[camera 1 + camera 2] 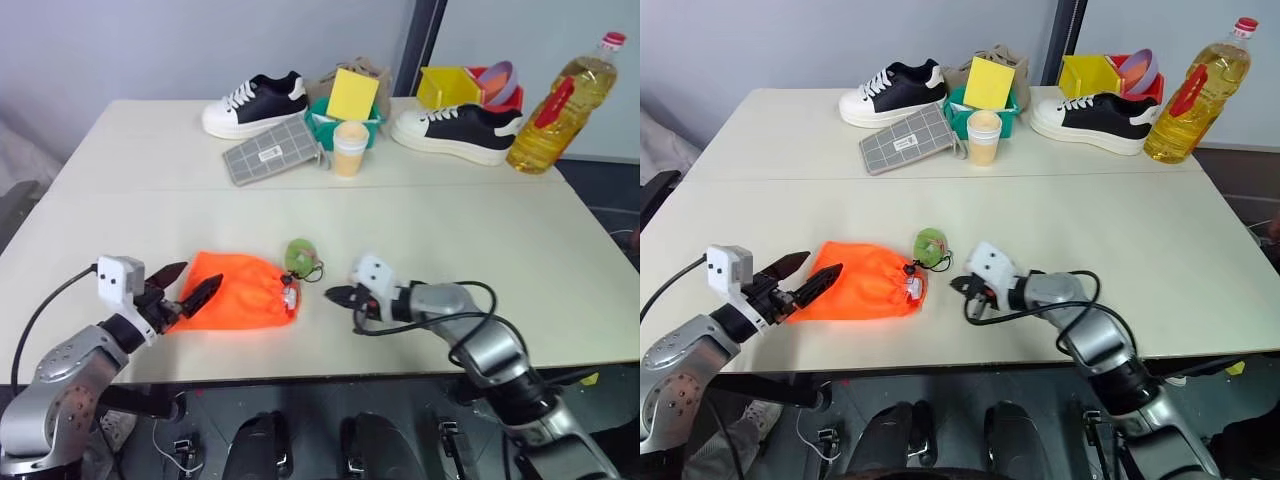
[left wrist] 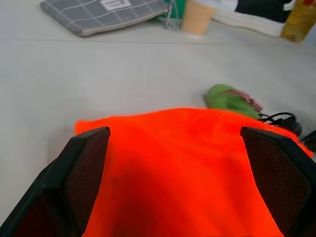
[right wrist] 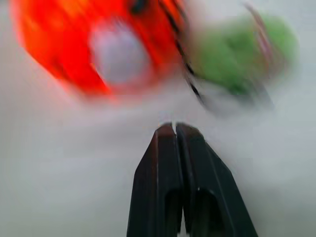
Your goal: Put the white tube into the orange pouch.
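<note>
The orange pouch (image 1: 238, 290) lies flat near the table's front edge, its gathered mouth facing right. A white tube end (image 1: 289, 296) shows in that mouth, seen blurred as a pale round shape (image 3: 118, 57) in the right wrist view. The dark cord lies in a loop beside a plump green thing just beyond the mouth. My left gripper (image 1: 202, 275) is open at the pouch's closed left end, with its fingers (image 2: 84, 168) on either side of the fabric. My right gripper (image 1: 332, 294) is shut and empty, low over the table a short way right of the mouth, pointing at it.
Along the far side stand two black-and-white shoes (image 1: 255, 103) (image 1: 455, 128), a grey checked case (image 1: 272, 151), a green basket (image 1: 322, 122) with a yellow block, a paper cup (image 1: 349, 149), yellow and red bins (image 1: 448, 85) and an oil bottle (image 1: 558, 105).
</note>
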You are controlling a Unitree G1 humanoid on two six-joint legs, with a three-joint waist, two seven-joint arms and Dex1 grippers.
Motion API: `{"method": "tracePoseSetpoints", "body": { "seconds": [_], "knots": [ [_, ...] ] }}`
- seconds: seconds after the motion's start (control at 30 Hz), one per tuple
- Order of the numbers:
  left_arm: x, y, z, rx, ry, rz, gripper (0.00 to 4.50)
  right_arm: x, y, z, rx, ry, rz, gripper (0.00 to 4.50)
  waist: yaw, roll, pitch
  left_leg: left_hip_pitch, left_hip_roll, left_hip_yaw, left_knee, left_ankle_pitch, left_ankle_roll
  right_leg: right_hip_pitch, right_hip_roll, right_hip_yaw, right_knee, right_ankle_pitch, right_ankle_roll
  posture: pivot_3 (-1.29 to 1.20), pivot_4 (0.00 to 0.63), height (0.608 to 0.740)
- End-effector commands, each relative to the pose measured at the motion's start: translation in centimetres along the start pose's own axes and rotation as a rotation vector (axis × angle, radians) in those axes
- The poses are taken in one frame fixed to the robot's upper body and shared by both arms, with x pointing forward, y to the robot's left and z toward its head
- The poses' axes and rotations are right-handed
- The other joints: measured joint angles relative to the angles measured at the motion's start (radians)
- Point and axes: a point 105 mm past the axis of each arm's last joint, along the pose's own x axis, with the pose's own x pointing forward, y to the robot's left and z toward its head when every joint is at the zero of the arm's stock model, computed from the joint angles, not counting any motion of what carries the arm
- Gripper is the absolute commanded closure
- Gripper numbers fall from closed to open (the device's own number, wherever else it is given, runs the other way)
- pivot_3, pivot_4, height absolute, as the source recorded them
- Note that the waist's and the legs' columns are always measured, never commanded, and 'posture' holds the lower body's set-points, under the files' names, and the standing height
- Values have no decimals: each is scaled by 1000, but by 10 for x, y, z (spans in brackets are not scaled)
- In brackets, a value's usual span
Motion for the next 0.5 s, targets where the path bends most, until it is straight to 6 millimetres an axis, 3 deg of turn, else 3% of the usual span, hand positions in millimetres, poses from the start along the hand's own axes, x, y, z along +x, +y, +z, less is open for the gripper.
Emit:
{"method": "tracePoseSetpoints", "body": {
  "seconds": [0.03, 0.27, 0.5],
  "knots": [
    [-12, 14, 10, 68, -9, 41, 0, -32, -10, 2, -27, -44, -66, 4397, 0, 0, 0, 0, 0, 0, 0, 0, 0, 0, 0, 0, 0, 0, 0, 0, 150, 740],
    [-32, 25, -1, 130, 87, 66, 0, -85, -34, -9, 79, -114, -219, 4397, -3, 0, 0, 0, 0, 0, -1, 0, 0, 0, 0, 0, 0, 0, 0, 0, 150, 740],
    [-43, 25, -18, 162, 157, 59, 0, -101, -41, -12, 125, -149, -248, 4397, -1, 0, 0, 1, 0, -1, -1, -1, 0, -2, 0, 0, -1, -1, -2, 0, 150, 740]
  ]
}}
